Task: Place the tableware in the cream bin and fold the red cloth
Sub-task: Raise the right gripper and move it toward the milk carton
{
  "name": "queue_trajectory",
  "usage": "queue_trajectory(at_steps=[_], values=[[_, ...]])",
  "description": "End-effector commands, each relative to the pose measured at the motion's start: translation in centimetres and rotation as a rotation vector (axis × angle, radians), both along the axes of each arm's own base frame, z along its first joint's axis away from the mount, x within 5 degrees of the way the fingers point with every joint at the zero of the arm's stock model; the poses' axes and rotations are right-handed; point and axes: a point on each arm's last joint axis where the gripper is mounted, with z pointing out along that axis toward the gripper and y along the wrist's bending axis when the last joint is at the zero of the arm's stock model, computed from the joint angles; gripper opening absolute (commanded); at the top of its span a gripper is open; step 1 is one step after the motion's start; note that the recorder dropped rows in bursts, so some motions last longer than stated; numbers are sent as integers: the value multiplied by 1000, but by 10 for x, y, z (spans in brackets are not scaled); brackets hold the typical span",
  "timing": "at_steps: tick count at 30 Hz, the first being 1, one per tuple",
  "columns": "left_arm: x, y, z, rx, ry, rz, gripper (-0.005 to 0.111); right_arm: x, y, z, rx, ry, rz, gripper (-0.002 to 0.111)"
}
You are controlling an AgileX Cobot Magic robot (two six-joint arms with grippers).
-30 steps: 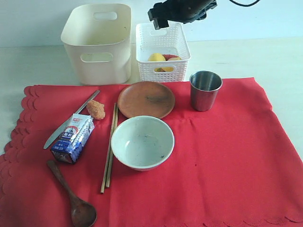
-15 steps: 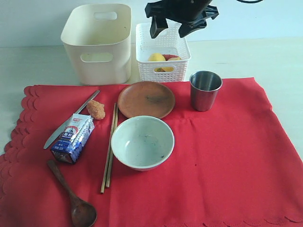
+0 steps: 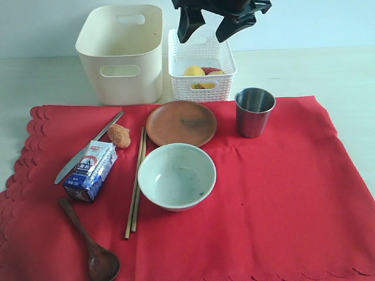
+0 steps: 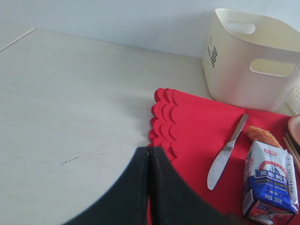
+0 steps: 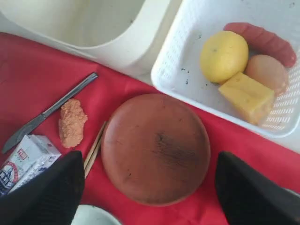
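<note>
Aloft, my right gripper (image 3: 203, 35) hangs, jaws wide apart, facing the round brown plate (image 5: 155, 147); left gripper (image 4: 150, 185) pressed together.

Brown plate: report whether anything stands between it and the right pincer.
Nothing visible does. The right pincer hangs open high up, and its wrist view looks straight down on the brown plate, whose top is bare. The chopsticks lie beside its rim and the white basket stands beyond it, neither over it.
</note>
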Motion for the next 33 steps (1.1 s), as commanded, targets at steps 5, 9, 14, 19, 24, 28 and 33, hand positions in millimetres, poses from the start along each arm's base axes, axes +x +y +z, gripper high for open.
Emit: queue_trajectory(at_steps=[5, 9, 14, 19, 24, 28, 33], values=[[0, 0, 0, 8, -8, -8, 0, -22, 8, 28, -5, -27, 65, 73], [0, 0, 0, 8, -8, -8, 0, -34, 15, 41, 3, -49, 106, 73], [0, 0, 0, 8, -8, -8, 0, -50, 29, 51, 1, -70, 174, 73], [0, 0, 0, 8, -8, -8, 0, -69, 54, 53, 5, -77, 250, 73], [0, 0, 0, 8, -8, -8, 0, -89, 81, 52, 9, -78, 328, 73], [0, 0, 0, 8, -8, -8, 0, -106, 100, 51, 13, -81, 385, 73], [0, 0, 0, 8, -8, -8, 0, -123, 118, 51, -4, -109, 445, 73]])
